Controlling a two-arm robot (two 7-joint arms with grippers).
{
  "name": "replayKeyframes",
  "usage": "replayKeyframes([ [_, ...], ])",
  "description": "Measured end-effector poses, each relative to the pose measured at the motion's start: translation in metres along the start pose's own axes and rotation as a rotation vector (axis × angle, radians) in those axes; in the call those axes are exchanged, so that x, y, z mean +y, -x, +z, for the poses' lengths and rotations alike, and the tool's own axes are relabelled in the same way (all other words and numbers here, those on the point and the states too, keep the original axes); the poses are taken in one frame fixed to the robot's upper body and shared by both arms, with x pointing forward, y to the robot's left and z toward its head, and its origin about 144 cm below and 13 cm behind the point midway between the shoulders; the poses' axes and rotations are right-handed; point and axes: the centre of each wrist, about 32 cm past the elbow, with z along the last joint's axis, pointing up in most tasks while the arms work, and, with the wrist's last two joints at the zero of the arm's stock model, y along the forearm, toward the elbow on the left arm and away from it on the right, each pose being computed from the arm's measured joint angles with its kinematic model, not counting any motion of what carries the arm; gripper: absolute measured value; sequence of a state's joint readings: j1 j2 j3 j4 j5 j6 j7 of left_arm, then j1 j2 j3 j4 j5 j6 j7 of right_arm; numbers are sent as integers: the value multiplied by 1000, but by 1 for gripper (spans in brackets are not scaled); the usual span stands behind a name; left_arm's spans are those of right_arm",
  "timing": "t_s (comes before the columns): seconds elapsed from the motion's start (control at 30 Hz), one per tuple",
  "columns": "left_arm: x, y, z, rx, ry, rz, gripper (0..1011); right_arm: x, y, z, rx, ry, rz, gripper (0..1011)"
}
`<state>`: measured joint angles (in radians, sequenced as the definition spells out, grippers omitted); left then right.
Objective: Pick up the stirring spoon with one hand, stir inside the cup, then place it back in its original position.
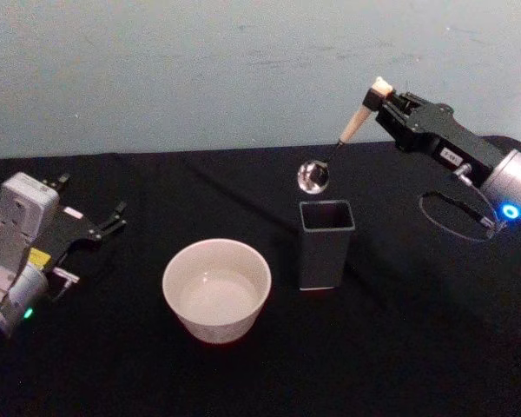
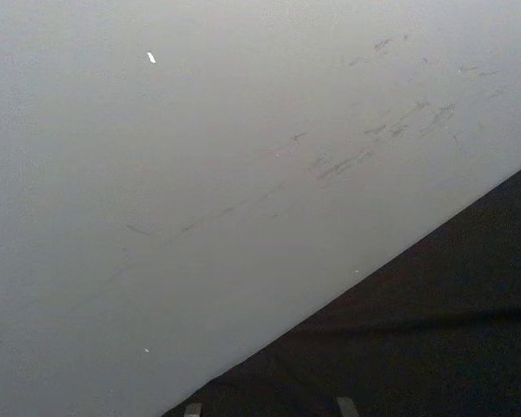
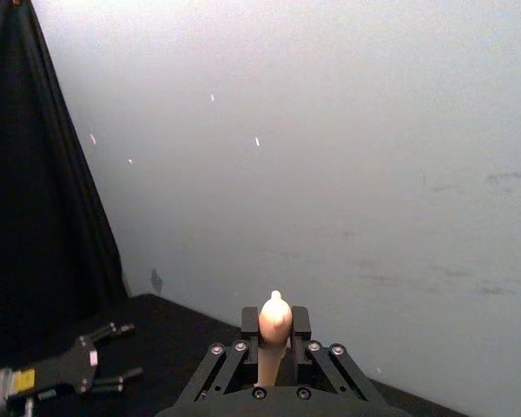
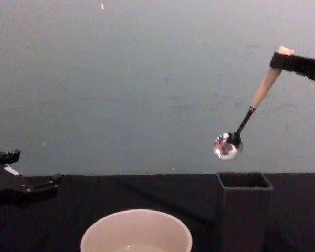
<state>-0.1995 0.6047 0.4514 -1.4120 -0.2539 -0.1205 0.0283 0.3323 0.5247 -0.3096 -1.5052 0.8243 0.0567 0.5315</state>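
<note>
My right gripper point(image 1: 384, 102) is shut on the top of the stirring spoon's beige handle point(image 1: 356, 122) and holds it in the air, tilted. The spoon's shiny bowl point(image 1: 313, 176) hangs just above the dark grey square holder point(image 1: 326, 243), a little to its left. In the chest view the spoon point(image 4: 228, 146) hangs well above the holder point(image 4: 244, 210). The round cream-white cup point(image 1: 216, 289) stands left of the holder, nearer to me. The right wrist view shows the handle's tip point(image 3: 275, 318) between the fingers. My left gripper point(image 1: 113, 219) is held open above the table at the far left.
A black cloth point(image 1: 399, 347) covers the table, with a pale wall point(image 1: 200, 69) behind it. A loop of black cable point(image 1: 451, 217) hangs by the right arm's wrist.
</note>
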Motion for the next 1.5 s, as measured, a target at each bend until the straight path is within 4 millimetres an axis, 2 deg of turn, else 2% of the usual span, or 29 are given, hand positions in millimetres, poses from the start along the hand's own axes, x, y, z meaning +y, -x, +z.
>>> replayKeyframes([
  [0.3,0,0,0,0,0,0,1001,11,12,-3,30,12,54,214],
  [0.83,0,0,0,0,0,0,1001,31,38,-36,19,124,207,214],
  [1.5,0,0,0,0,0,0,1002,41,53,-71,-84,237,315,214],
])
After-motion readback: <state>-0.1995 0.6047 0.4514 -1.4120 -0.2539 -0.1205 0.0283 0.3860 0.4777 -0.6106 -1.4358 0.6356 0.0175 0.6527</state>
